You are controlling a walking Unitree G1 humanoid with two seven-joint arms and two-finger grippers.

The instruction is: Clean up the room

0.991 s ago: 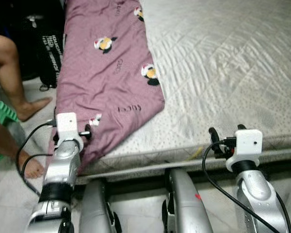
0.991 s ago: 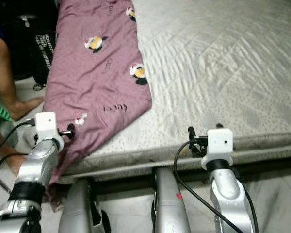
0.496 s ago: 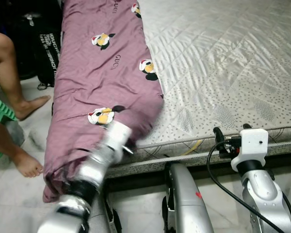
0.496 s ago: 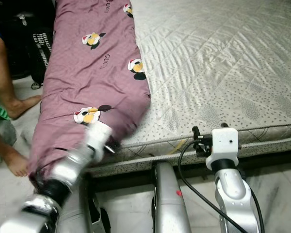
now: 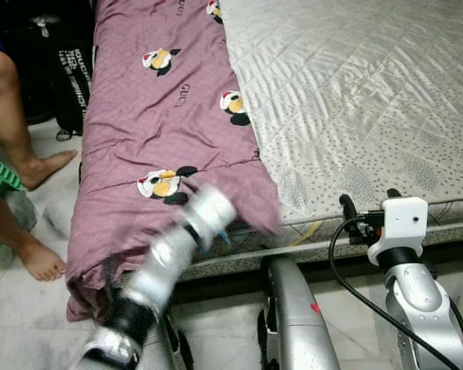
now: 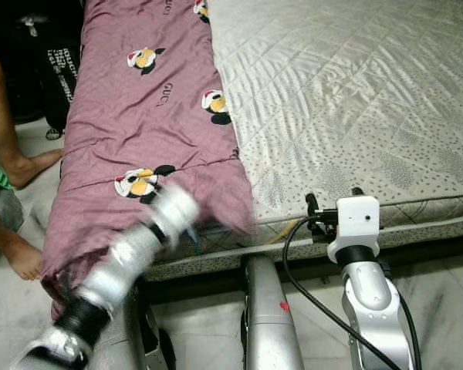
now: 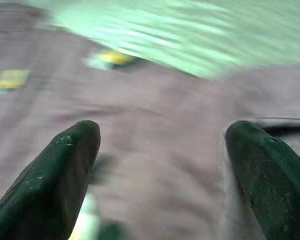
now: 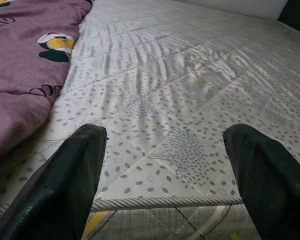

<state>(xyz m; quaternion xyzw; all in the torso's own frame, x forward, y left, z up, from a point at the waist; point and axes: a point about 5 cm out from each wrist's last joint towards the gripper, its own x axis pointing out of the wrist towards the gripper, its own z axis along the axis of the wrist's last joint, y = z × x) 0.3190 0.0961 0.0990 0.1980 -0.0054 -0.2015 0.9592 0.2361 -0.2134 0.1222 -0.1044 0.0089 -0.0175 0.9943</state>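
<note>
The tidying is looking under way: the purple quilt [image 5: 166, 123] with its cartoon print is lying in a long strip along the left edge of the bare mattress [image 5: 370, 100], its near end spilling over toward the floor, already folded. The left gripper [image 7: 160, 165] is blurring against that near end with jaws wide apart, clamping nothing visible. The right gripper [image 8: 165, 165] is hovering at the mattress's near edge, jaws likewise wide and empty.
</note>
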